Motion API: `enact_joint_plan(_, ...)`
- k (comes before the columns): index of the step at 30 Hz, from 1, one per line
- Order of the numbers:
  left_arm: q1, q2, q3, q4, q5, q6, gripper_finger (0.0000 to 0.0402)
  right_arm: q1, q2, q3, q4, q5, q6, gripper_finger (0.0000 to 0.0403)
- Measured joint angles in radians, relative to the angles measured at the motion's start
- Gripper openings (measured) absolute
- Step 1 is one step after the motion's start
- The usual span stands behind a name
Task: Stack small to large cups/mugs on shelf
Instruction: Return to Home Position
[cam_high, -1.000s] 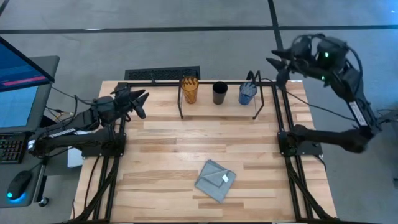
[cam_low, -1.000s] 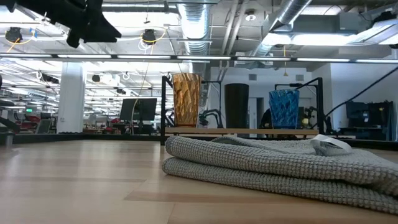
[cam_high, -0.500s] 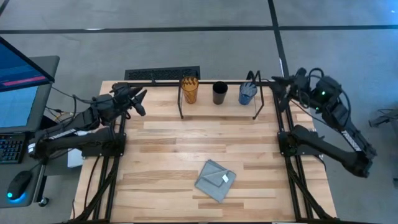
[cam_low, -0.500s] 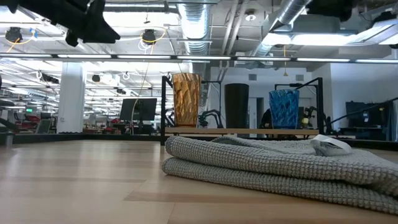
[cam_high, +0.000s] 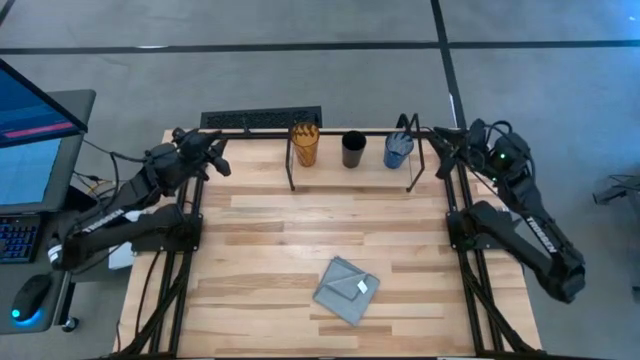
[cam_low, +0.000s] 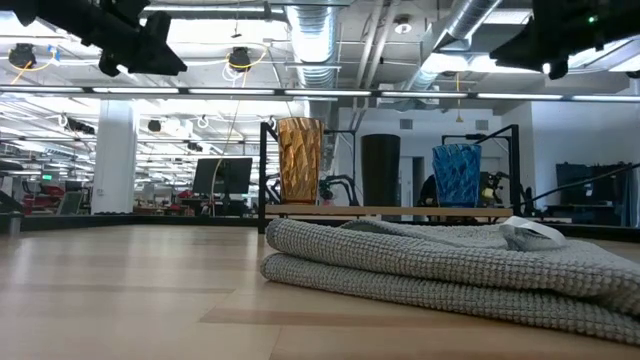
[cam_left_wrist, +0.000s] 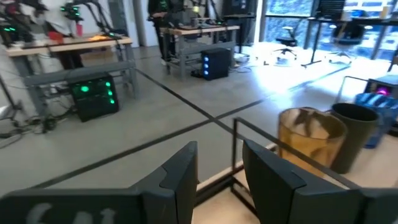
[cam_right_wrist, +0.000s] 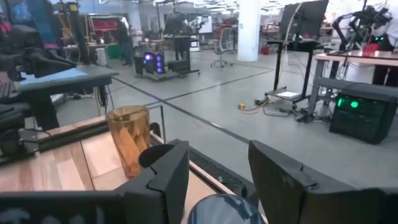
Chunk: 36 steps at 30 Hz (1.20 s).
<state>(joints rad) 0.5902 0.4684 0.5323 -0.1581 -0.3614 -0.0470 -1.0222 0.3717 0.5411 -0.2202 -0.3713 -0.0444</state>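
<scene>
The amber tumbler (cam_high: 304, 143), the black cup (cam_high: 353, 149) and the blue cup (cam_high: 398, 150) stand upright, side by side, on their bases on the shelf (cam_high: 330, 168) at the table's far middle. The low view shows all three on the shelf board (cam_low: 390, 211). My left gripper (cam_high: 218, 152) is open and empty in the air beyond the shelf's left end; its wrist view (cam_left_wrist: 221, 180) looks along the row, with the amber tumbler (cam_left_wrist: 303, 140) nearest. My right gripper (cam_high: 438, 142) is open and empty beyond the shelf's right end, with the blue cup's rim (cam_right_wrist: 227, 211) just below its fingers.
A folded grey cloth (cam_high: 347, 289) lies on the table's near middle and fills the foreground of the low view (cam_low: 450, 270). The shelf's black posts (cam_high: 291, 170) and back rail (cam_high: 350, 131) frame the cups. A black keyboard (cam_high: 262, 119) lies beyond the far edge.
My right gripper has come down from high beyond the table's far right corner and now sits close to the shelf's right end. My left gripper has drifted a little toward the far edge. The cups and the cloth have stayed put.
</scene>
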Motion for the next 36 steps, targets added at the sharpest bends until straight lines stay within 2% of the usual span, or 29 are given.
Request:
enact_joint_plan(7, 0.065, -0.075, -0.003, -0.006, 0.0, 0.001, 0.0119, -0.209, 0.0, -0.006, 0.002, -0.194, 0.019, 0.0187)
enact_joint_plan(15, 0.073, -0.273, -0.069, -0.011, 0.0, -0.037, 0.0119, -0.421, -0.001, -0.006, -0.004, -0.365, 0.046, 0.0186)
enact_joint_plan(20, 0.073, -0.348, -0.114, -0.029, 0.0, -0.089, 0.0119, -0.494, -0.028, -0.006, -0.017, -0.371, 0.103, 0.0186)
enact_joint_plan(25, 0.073, -0.366, -0.15, -0.027, 0.0, -0.123, 0.0119, -0.51, -0.127, -0.006, -0.08, -0.361, 0.171, 0.0186)
enact_joint_plan(29, 0.073, -0.364, -0.16, -0.012, 0.0, -0.129, 0.0119, -0.51, -0.213, -0.005, -0.092, -0.295, 0.241, 0.0186)
enact_joint_plan(36, 0.072, -0.364, -0.16, 0.002, 0.001, -0.136, 0.0119, -0.509, -0.187, -0.007, -0.075, -0.245, 0.281, 0.0186)
